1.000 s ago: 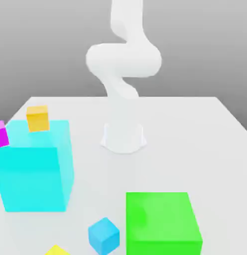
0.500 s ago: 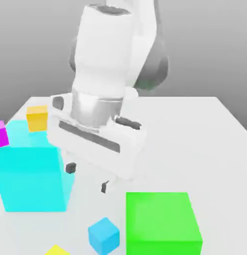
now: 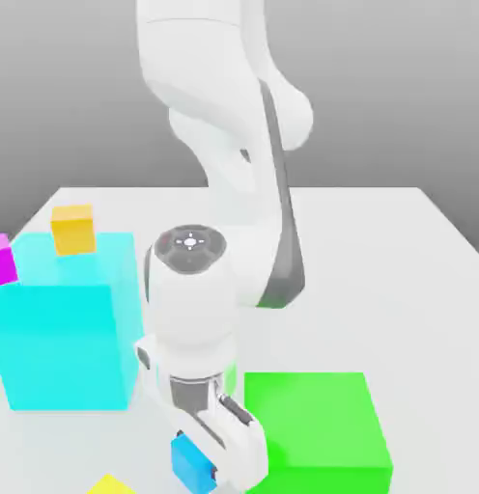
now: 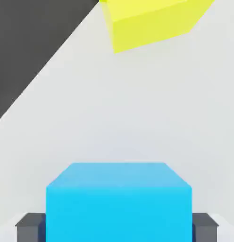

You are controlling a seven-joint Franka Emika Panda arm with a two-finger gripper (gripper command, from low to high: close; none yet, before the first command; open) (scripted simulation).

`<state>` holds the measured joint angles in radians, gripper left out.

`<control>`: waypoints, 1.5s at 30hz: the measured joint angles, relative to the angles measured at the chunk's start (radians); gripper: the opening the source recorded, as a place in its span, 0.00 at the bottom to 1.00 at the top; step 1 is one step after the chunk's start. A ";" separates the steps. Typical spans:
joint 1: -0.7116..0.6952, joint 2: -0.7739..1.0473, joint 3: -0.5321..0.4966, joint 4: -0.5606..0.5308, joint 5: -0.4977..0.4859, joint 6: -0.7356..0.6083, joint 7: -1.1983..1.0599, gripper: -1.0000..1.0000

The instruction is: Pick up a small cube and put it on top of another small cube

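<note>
Down at the counter's (image 3: 379, 251) near edge in the exterior view, the white robot arm (image 3: 224, 193) bends low over the small blue cube (image 3: 190, 463), its pincer (image 3: 207, 473) clamped on the cube's two opposite sides. No brand, label or writing can be read on the arm, the blocks or the counter; the one mark visible is a round grey cap with a small cross pattern on the arm's lower joint (image 3: 189, 243).

The small blue cube is a plain, evenly coloured medium blue with sharp edges and no markings, its top face lighter than its front face in the hand view (image 4: 119, 203). There the dark grey fingers (image 4: 29, 228) press against it from either side. It sits just beside the big green block (image 3: 316, 429), on that block's left in the exterior view, and is far smaller than it. Whether it rests on the counter or is raised just off it cannot be told.

A small yellow cube (image 3: 110, 484) lies near the blue one at the counter's edge, apart from it, and in the hand view it is turned at an angle to the blue cube (image 4: 147, 23). Further back on the exterior view's left stands the big cyan block (image 3: 65, 328), with a small orange cube (image 3: 72, 229) on top of it and a small magenta cube (image 3: 2, 259) at the picture's edge.
</note>
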<state>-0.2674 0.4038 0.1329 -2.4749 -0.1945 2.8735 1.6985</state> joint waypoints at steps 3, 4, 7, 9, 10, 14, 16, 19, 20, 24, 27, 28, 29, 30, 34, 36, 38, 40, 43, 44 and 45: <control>-0.001 -0.002 0.001 0.000 0.000 -0.001 0.001 0.00; -0.006 -0.026 0.009 -0.005 0.015 -0.020 -0.010 0.00; -0.030 -0.123 0.042 -0.024 0.063 -0.096 -0.046 0.00; -0.043 -0.168 0.047 -0.026 0.065 -0.141 -0.089 0.00; -0.051 -0.182 0.031 -0.009 0.041 -0.172 -0.109 0.00; -0.104 -0.246 -0.057 0.086 -0.077 -0.335 -0.130 0.00; -0.141 -0.283 -0.103 0.134 -0.122 -0.426 -0.118 0.00; -0.220 -0.342 -0.159 0.205 -0.182 -0.564 -0.103 0.00; -0.245 -0.361 -0.171 0.229 -0.200 -0.611 -0.097 0.00; -0.338 -0.449 -0.210 0.278 -0.202 -0.757 0.025 0.00; -0.383 -0.511 -0.226 0.278 -0.155 -0.821 0.173 0.00; -0.391 -0.526 -0.231 0.272 -0.136 -0.829 0.222 0.00; -0.399 -0.541 -0.235 0.264 -0.116 -0.835 0.271 0.00; -0.406 -0.555 -0.240 0.256 -0.095 -0.839 0.320 0.00; -0.408 -0.600 -0.232 0.230 -0.009 -0.848 0.510 0.00; -0.406 -0.621 -0.222 0.218 0.035 -0.851 0.603 0.00; -0.403 -0.641 -0.212 0.206 0.081 -0.854 0.696 0.00; -0.400 -0.661 -0.201 0.193 0.126 -0.854 0.787 0.00; -0.398 -0.661 -0.193 0.151 0.170 -0.806 0.871 0.00; -0.398 -0.648 -0.192 0.128 0.173 -0.769 0.877 0.00; -0.398 -0.633 -0.193 0.103 0.175 -0.728 0.879 0.00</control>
<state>-0.6651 -0.2293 -0.0599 -2.3723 -0.0195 2.1451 2.5778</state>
